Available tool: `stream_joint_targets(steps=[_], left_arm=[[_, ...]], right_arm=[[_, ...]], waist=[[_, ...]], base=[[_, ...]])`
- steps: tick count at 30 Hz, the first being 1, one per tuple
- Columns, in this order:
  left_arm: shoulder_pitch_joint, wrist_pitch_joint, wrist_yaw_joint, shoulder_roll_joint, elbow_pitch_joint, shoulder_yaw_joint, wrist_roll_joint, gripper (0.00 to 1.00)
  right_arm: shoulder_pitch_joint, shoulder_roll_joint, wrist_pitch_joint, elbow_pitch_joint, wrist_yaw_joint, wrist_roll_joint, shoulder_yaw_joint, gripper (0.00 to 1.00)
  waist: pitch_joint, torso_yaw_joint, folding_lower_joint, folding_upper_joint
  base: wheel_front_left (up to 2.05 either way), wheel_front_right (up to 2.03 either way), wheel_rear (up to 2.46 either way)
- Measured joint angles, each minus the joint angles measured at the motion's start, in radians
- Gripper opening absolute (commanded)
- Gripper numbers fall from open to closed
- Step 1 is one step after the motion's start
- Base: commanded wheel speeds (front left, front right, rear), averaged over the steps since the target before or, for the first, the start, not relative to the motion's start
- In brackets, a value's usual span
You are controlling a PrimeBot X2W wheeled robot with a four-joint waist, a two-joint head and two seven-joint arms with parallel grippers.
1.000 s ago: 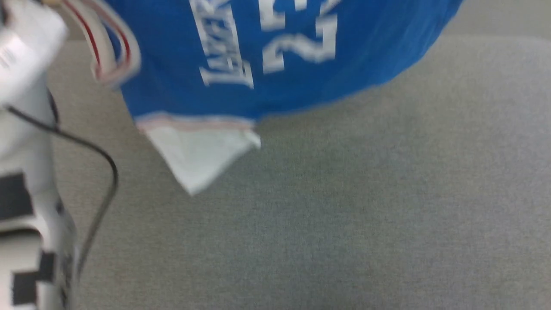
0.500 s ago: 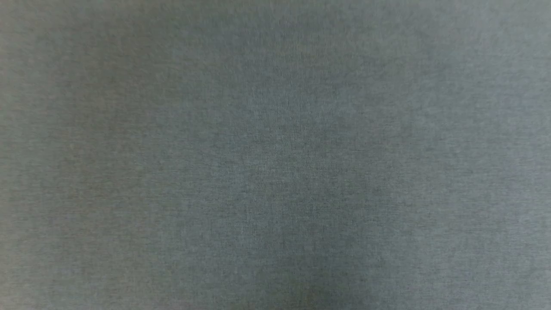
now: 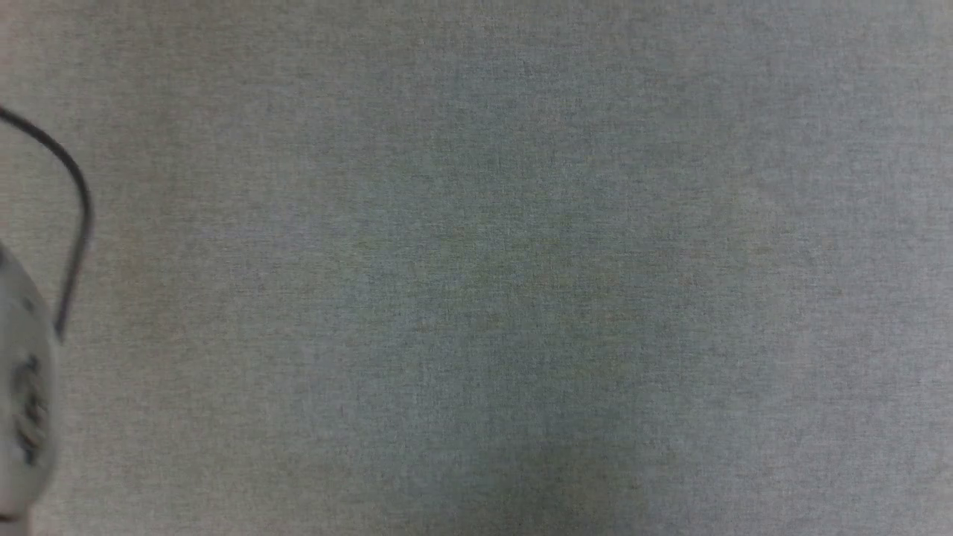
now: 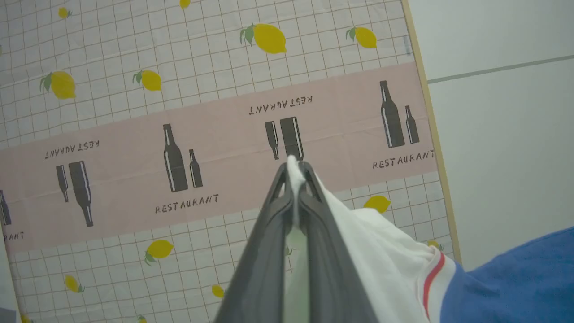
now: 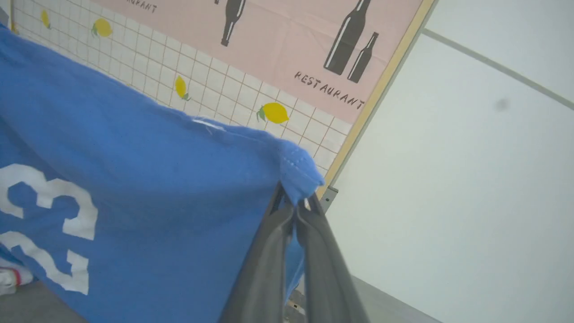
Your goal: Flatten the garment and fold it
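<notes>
Since our left gripper point(image 4: 293, 169) clamps the garment point(image 5: 134, 188) by a white sleeve tip and our right gripper point(image 5: 296, 205) nips its blue corner (cloth hanging between them), either thin pinch may slip.

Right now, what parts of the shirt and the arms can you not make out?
Left wrist view: shirt cut off by the right and bottom edges.
Right wrist view: its white number cut off by the left edge.
Head view: pale arm blurred, cut off by the left edge.
</notes>
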Motion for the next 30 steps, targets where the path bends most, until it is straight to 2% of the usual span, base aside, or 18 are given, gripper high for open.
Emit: stream_joint_targets(steps=[10,14,20,25,30], left_arm=[[0.489,0.0,0.0,-0.023,-0.164,0.086,-0.05,0.0],[0.729,0.0,0.0,-0.052,-0.26,0.124,-0.055,0.0],[1.085,0.0,0.0,-0.097,-0.358,0.131,-0.054,0.0],[1.296,0.0,0.0,-0.138,-0.39,0.13,-0.052,0.0],[1.467,0.0,0.0,-0.139,-0.387,0.117,-0.059,0.0]], right_arm=[[0.296,-0.022,-0.082,0.012,0.0,0.157,0.182,0.0],[0.451,-0.063,-0.089,-0.016,0.0,0.234,0.256,0.0],[0.683,-0.136,-0.097,-0.098,0.0,0.337,0.339,0.0],[0.865,-0.189,-0.093,-0.151,0.0,0.397,0.371,0.0],[1.025,-0.239,-0.064,-0.217,0.0,0.427,0.399,0.0]], waist=[[-0.101,0.012,-0.0001,0.0],[-0.165,0.015,-0.0002,0.0],[-0.275,0.02,-0.0003,0.0],[-0.364,0.028,-0.0003,0.0],[-0.452,0.037,-0.0003,0.0]], base=[[0.0,0.0,0.0],[0.0,0.0,0.0],[0.0,0.0,0.0],[0.0,0.0,0.0],[0.0,0.0,0.0]])
